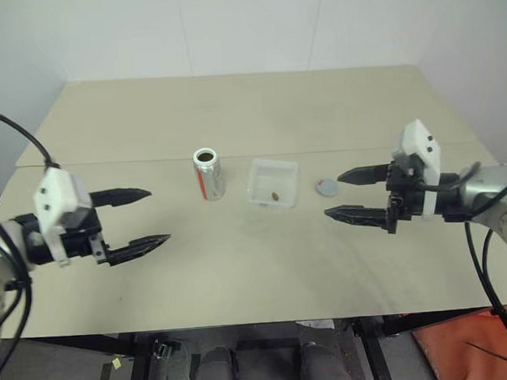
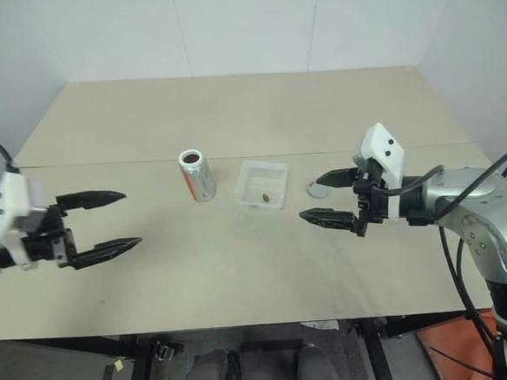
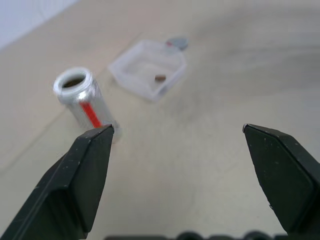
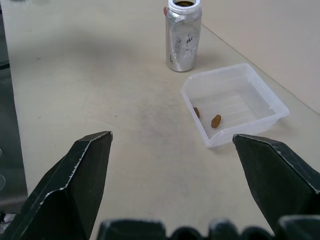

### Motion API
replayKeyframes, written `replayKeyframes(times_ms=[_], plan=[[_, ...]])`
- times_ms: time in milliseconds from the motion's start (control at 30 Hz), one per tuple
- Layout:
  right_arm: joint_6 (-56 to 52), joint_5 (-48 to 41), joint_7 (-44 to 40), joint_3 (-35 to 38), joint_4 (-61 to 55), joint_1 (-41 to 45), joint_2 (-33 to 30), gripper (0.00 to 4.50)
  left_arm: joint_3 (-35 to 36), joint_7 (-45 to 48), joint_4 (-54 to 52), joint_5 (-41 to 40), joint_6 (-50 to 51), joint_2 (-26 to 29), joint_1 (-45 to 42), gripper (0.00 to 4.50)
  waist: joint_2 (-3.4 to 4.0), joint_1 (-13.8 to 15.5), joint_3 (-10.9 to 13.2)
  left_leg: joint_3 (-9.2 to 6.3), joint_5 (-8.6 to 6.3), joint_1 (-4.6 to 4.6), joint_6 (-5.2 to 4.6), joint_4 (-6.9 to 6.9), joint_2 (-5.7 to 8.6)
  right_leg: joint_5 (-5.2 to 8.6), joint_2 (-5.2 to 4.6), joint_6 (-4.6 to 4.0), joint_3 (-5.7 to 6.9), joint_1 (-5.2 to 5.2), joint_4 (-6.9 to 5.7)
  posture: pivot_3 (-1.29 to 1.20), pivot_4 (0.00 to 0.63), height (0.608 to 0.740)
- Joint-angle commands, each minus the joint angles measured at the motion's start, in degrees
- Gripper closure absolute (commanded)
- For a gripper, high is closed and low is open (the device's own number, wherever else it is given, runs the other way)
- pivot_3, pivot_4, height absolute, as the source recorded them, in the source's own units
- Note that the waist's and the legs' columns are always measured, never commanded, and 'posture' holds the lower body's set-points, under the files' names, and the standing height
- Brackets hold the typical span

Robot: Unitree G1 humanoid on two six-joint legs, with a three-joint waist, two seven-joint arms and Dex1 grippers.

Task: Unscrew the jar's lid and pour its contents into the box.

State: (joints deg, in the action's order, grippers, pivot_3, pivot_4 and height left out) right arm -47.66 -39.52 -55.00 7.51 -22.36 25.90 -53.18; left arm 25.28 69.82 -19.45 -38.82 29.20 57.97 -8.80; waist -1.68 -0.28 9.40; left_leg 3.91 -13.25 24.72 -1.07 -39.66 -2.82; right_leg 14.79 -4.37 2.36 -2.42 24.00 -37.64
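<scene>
One pale bench [image 1: 242, 269] carries everything; the box is taken as the landmark. Left gripper [image 1: 139, 219]: jaws spread wide, nothing between them, held above the bench well to the left of the box and pointing in towards it. Right gripper [image 1: 351, 194]: jaws likewise wide apart and empty, on the far side of the box, pointing back at it. One box [image 1: 272, 182], shallow clear plastic, sits at mid-bench. One jar [image 1: 208, 174] stands upright just left of the box, apart from it, long axis vertical, mouth open with no cap on it, red stripe facing forward. One lid [image 1: 326, 187] lies flat on the bench just right of the box, not touching it. Contents [image 4: 216, 120]: the right wrist view shows a brown lump inside the box and a second, smaller brown spot beside it at the wall; whether that is a separate piece or a reflection I cannot tell. Something dark shows in the jar's mouth. Judgement: unscrewing and pouring look done. If any further move is needed, the jar lies nearer the left gripper and the lid nearer the right.
</scene>
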Motion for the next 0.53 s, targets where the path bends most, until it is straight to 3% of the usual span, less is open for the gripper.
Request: replayKeyframes(times_ms=[33,533], plan=[[3.2,-0.5,-1.2,3.7,-3.0,-1.2,-1.3,0.00,4.1,2.2,-2.1,-7.2,3.5,1.9,-1.3,0.02,0.00,-0.1,0.0,-0.01,0.00,0.00,0.00,0.01,0.00,0.00,0.00,0.00,0.00,0.00,0.00,0.00,0.150,0.740],[3.1,-0.5,4.6,4.8,-6.9,-1.6,0.1,0.00,-3.5,2.8,1.5,-6.9,1.1,-0.2,-7.4,0.02,0.00,-0.5,0.0,0.09,0.00,-0.02,0.00,0.02,0.00,0.00,0.03,0.00,-0.07,0.01,-0.01,0.00,0.150,0.740]])
